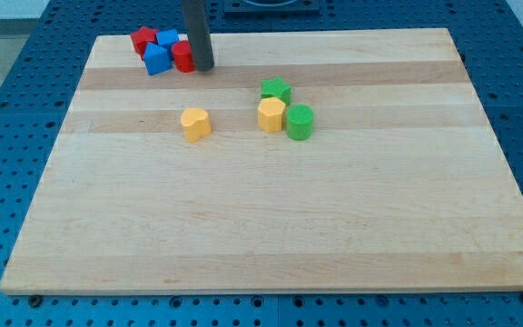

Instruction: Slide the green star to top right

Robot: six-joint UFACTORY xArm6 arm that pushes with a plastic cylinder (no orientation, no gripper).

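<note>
The green star [276, 90] lies on the wooden board [271, 209], a little above the board's middle. It touches a yellow hexagon block [271, 115] just below it. A green cylinder [300, 122] stands right of the yellow hexagon, touching it. My tip [202, 66] is at the view's top left, far left of the green star, pressed against the right side of a red block [182, 57].
A cluster of two red blocks [143, 40] and two blue blocks [167, 40] [156, 59] sits at the board's top left, next to my tip. A yellow heart-like block [195, 123] lies alone left of the middle group. Blue perforated table surrounds the board.
</note>
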